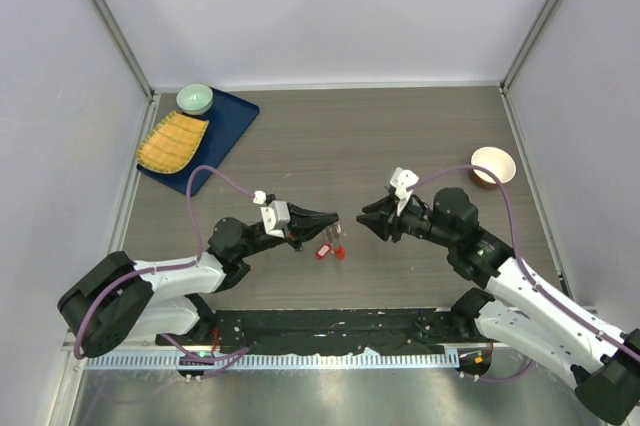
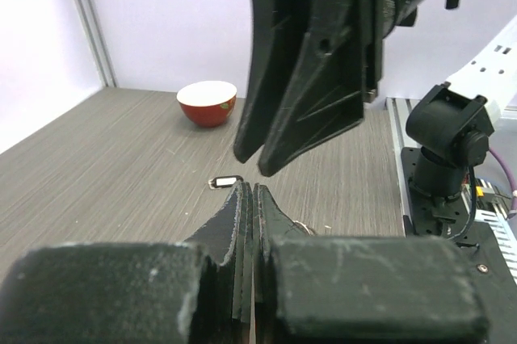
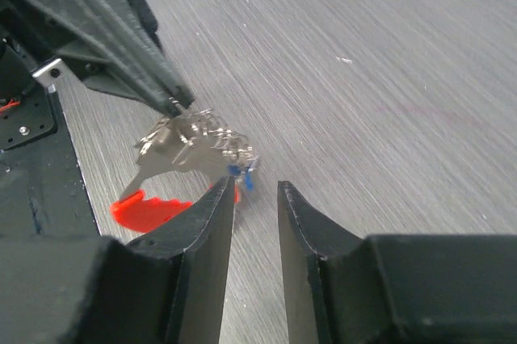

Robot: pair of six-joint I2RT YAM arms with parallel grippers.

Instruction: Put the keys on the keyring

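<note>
Two hands meet tip to tip above the tabletop (image 1: 300, 146). The left hand (image 3: 172, 102) pinches the keyring (image 3: 202, 144), its bunch dangling just ahead of the right hand (image 3: 255, 189), whose jaws stand narrowly parted and empty. I cannot pick out separate keys.

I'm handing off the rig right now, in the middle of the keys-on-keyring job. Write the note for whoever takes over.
Left gripper: shut on the keyring, whose bunch dangles below its tips.
Right gripper: open, empty, right beside the bunch.
Things: a silver key seems to hang in the bunch, with a red piece under it; a black fob lies on the table.
Done: cannot tell whether either key is threaded.
Left: check that, then thread any loose key.
</note>
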